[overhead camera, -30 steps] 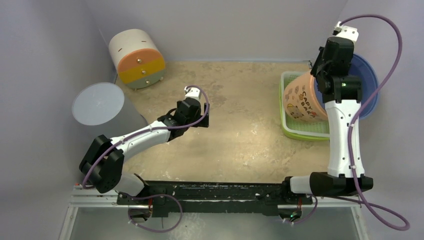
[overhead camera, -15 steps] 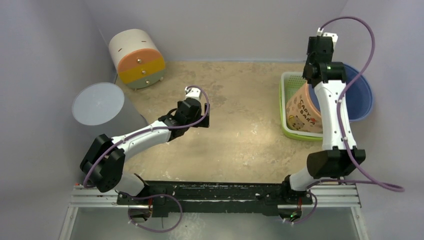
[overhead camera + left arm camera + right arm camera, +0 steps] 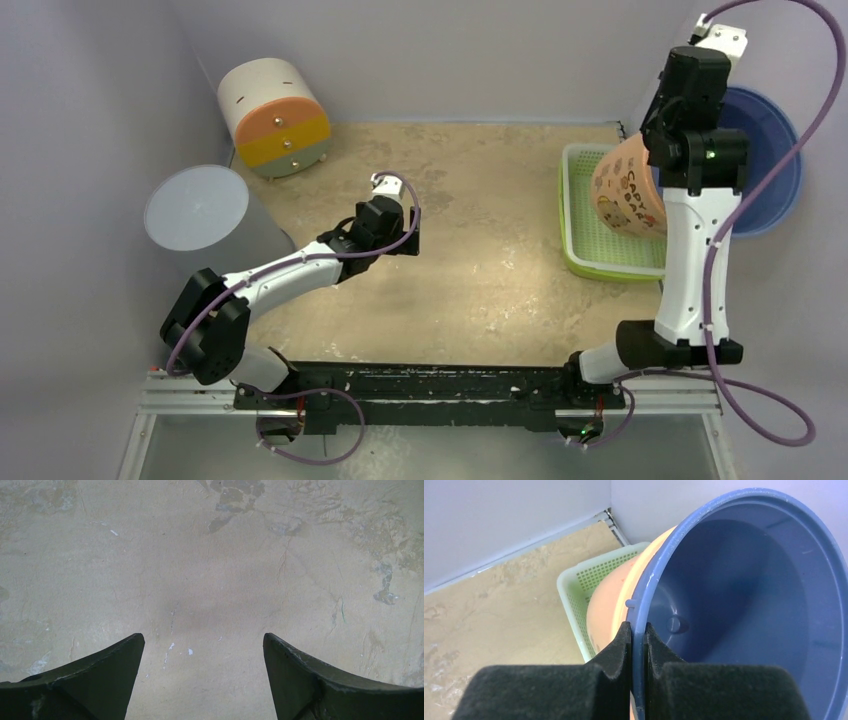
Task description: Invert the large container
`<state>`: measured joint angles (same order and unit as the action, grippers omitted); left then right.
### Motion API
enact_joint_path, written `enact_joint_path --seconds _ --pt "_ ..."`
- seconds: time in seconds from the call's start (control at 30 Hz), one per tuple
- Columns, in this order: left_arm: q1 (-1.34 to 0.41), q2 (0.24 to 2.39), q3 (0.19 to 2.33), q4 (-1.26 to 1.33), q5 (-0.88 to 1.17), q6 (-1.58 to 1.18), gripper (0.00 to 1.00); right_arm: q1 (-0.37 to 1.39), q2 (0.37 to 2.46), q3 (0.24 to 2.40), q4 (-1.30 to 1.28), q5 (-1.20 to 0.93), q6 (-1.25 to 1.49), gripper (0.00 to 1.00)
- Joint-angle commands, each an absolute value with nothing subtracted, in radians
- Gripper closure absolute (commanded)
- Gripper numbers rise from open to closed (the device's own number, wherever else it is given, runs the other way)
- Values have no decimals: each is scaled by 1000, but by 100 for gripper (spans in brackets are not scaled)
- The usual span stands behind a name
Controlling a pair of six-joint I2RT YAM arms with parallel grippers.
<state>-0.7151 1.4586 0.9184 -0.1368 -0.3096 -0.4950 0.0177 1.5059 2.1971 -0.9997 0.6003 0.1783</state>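
The large container [image 3: 625, 190] is a peach bucket with cartoon print and a blue inside and rim [image 3: 772, 160]. It hangs tilted on its side above the green basket [image 3: 600, 262] at the right wall. My right gripper [image 3: 650, 140] is shut on the blue rim, one finger outside and one inside; the right wrist view shows this grip [image 3: 638, 630], the bucket's blue inside [image 3: 744, 595] and the basket [image 3: 589, 575] below. My left gripper [image 3: 405, 235] is open and empty above bare table at centre-left, as the left wrist view [image 3: 202, 640] shows.
A grey cylinder [image 3: 195, 208] stands at the left wall. A white drum with orange, yellow and green bands [image 3: 272, 115] lies at the back left corner. Walls close in the back, left and right sides.
My right arm has swung the bucket: half a second ago it sat lower in the basket, now it is raised and shifted toward the right wall. The left arm has not moved.
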Motion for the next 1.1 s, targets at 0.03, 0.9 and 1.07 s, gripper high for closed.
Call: enact_joint_path --seconds 0.03,0.9,1.07 --pt "-721 1449 963 -107 -302 -488 14 21 1524 1991 -915 639 132 100" --pt "-729 1406 986 -130 -335 -493 14 176 1332 2127 -717 695 104 100" --pt "-729 1368 1002 -164 -374 -482 14 179 1199 1991 -513 467 107 100"
